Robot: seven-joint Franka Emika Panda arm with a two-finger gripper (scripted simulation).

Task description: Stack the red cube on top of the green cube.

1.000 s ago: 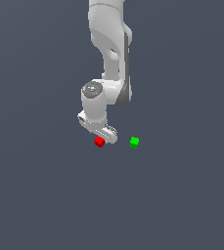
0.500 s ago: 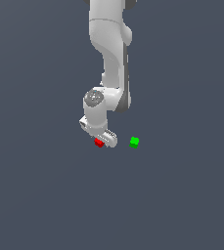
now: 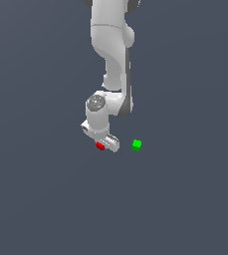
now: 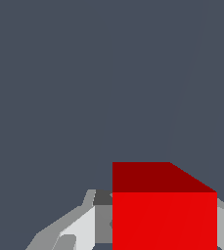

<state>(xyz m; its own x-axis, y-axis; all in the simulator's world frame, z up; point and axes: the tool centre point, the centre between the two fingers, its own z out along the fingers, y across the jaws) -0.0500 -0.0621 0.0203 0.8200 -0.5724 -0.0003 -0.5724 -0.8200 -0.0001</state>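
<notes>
The arm [image 3: 110, 55] is glossy white with rounded, swollen links and dark grey seams along its side. Above the gripper [image 3: 105, 143] sits a round grey joint cap. The fingers [image 4: 79, 229] are blocky white and grey.

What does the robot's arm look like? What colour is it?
The smooth white robot arm is made of fat, rounded sections with dark grey seams. A round grey cap sits on its wrist joint. Its blocky white hand has light grey fingers. No cables or markings show.
</notes>
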